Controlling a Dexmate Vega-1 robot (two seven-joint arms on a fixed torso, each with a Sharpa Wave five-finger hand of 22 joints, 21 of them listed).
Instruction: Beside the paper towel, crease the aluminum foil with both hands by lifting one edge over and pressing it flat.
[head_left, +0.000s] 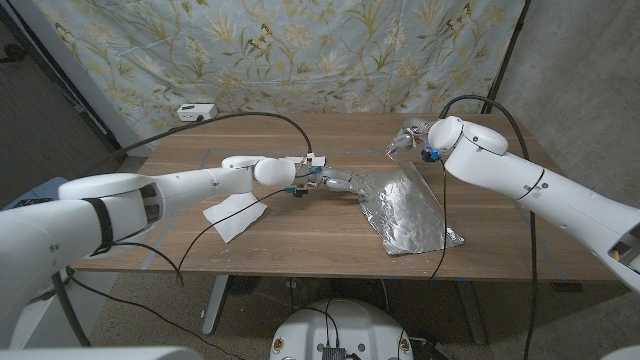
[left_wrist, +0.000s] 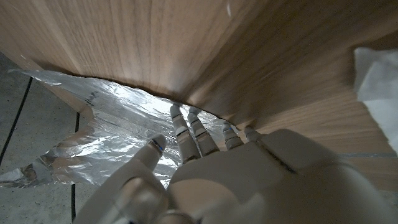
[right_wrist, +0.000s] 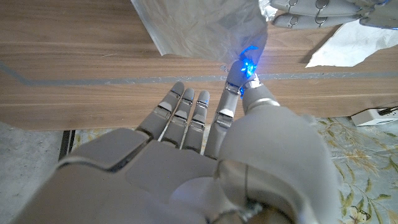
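The aluminum foil (head_left: 408, 208) lies crinkled on the wooden table (head_left: 300, 235), right of the middle. A white paper towel (head_left: 234, 213) sits to its left. My left hand (head_left: 334, 181) reaches in between them, its fingertips (left_wrist: 177, 121) resting on the foil (left_wrist: 118, 134) at its left edge, fingers apart. My right hand (head_left: 418, 137) hovers above the foil's far side and pinches a lifted corner of foil (right_wrist: 245, 53) between thumb and finger. In the right wrist view the left hand (right_wrist: 317, 12) and the paper towel (right_wrist: 351, 43) show beyond the foil sheet (right_wrist: 186, 25).
A small white box (head_left: 195, 111) with a cable sits at the table's far left corner. Black cables run over the left arm and down past the paper towel. A floral curtain hangs behind the table. Bare wood lies along the front edge.
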